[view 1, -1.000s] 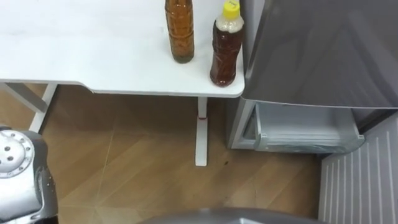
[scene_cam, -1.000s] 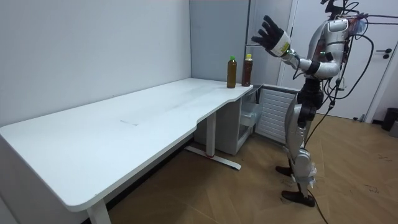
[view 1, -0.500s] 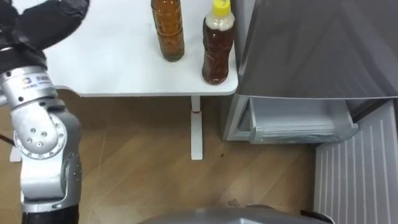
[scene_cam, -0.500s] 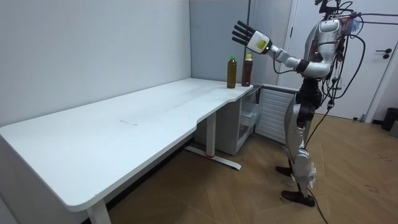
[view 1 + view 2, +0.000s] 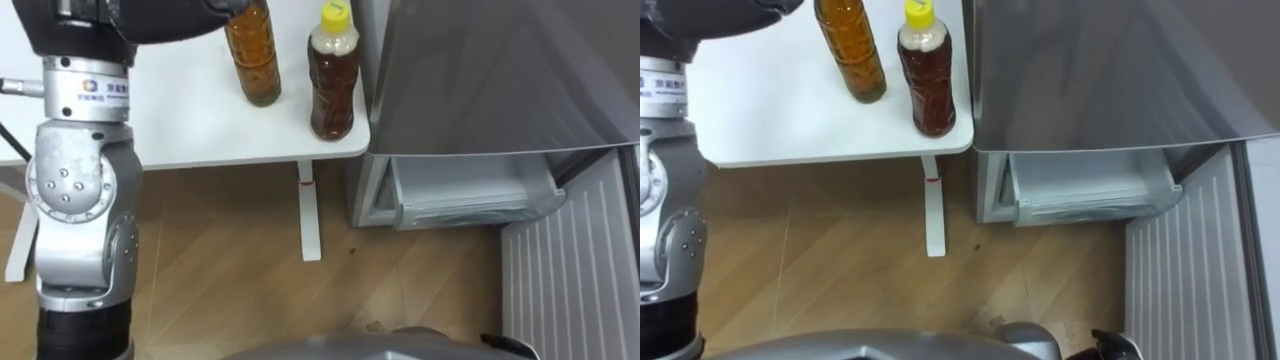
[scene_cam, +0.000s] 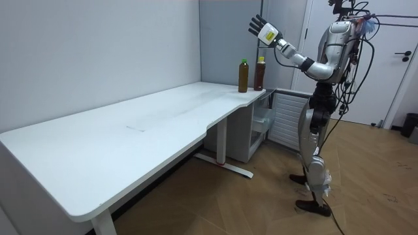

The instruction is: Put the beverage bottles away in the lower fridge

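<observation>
Two big pieces frame the job. The grey fridge (image 5: pixel 480 70) stands hard against the end of the white desk (image 5: pixel 170 120). Its lower compartment (image 5: pixel 465 190) is already open, with a pale bin showing and the ribbed lower door (image 5: pixel 570 270) swung out beside it. That open compartment is probably why the robot stands just here, where the desk corner and the compartment are both within reach.

Next in size is the raised left arm. In the room view its left hand (image 6: pixel 264 31) hangs above the drinks with its fingers (image 6: pixel 255 26) spread wide and holding nothing. This looks like the approach to a grasp from above or the side.

Both drinks stand upright and close together on the desk's corner nearest the fridge, neither yet in the compartment. They are an amber bottle (image 5: pixel 252 60) and, closer to the fridge, a darker yellow-capped bottle (image 5: pixel 333 80). From the head camera, the dark hand overlaps the top of the amber bottle. I cannot tell whether it touches.

A second ago only a part of the forearm showed low at the left of the head view. Half a second ago the hand was at the upper left, clear of the bottles. Now it has come across to the amber one. The whole head view has slid too, so the camera moved. In the room view the bottles are where they were.
</observation>
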